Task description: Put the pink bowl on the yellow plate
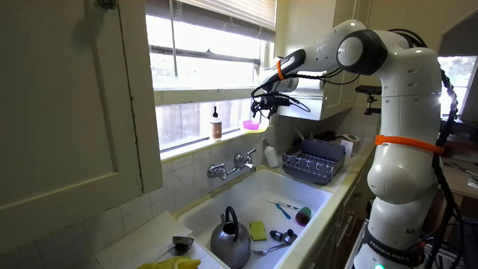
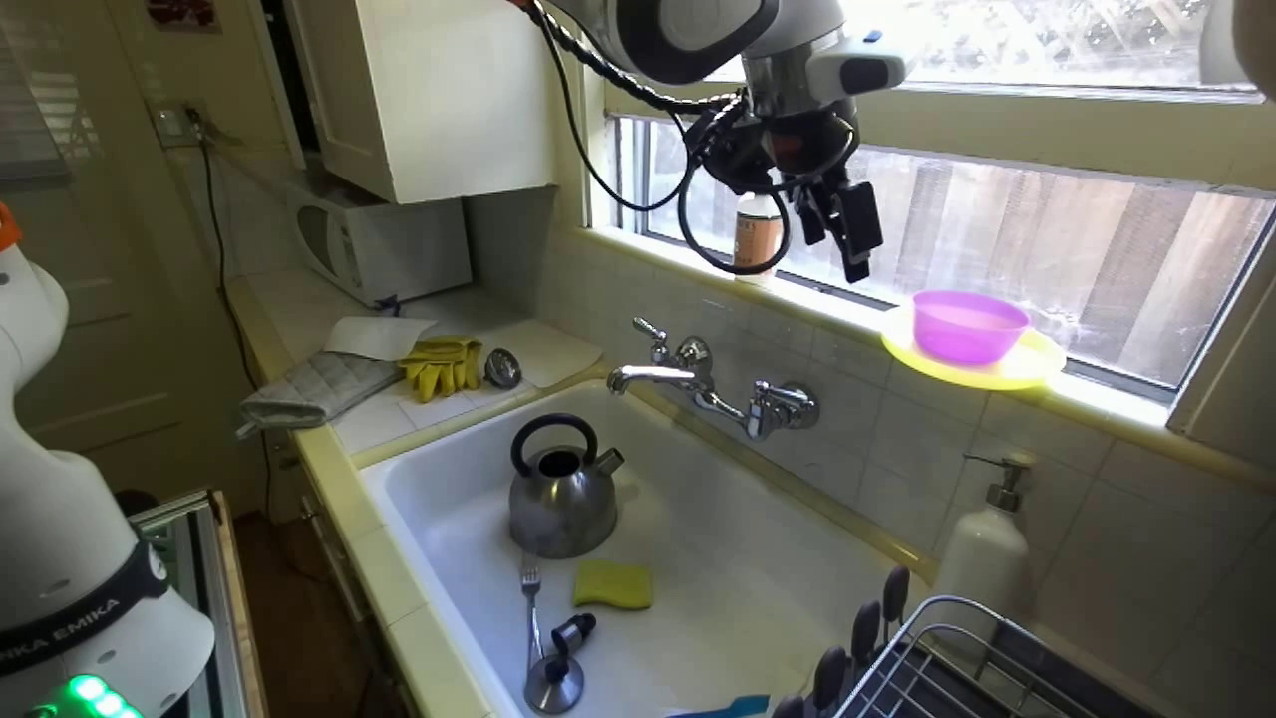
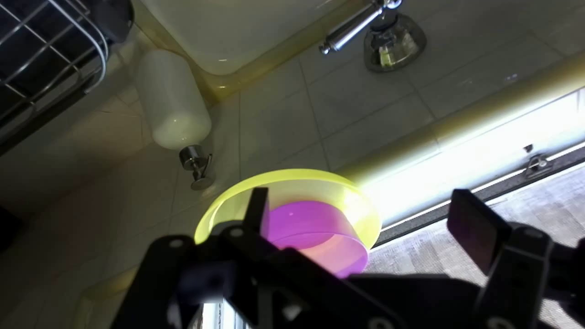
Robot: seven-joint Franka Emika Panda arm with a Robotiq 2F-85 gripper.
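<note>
The pink bowl [image 2: 967,329] sits upright on the yellow plate [image 2: 1042,361], which rests on the windowsill. Both also show in the other views: the bowl [image 1: 251,125] and the plate [image 1: 261,129] at the window's near corner, and the bowl [image 3: 315,224] inside the plate's rim [image 3: 292,175] in the wrist view. My gripper [image 2: 837,254] is open and empty, above the sill and apart from the bowl; it also shows in an exterior view [image 1: 261,112]. In the wrist view the fingers [image 3: 361,196] stand wide apart, and the left finger hides part of the bowl and plate.
An orange-labelled bottle [image 1: 216,127] stands on the sill. The faucet [image 2: 698,384], white soap dispenser [image 2: 982,548] and dish rack [image 1: 313,160] are below. The sink [image 2: 758,618] holds a steel kettle [image 2: 563,504], a sponge [image 2: 612,584] and utensils. The window [image 1: 201,71] borders the sill.
</note>
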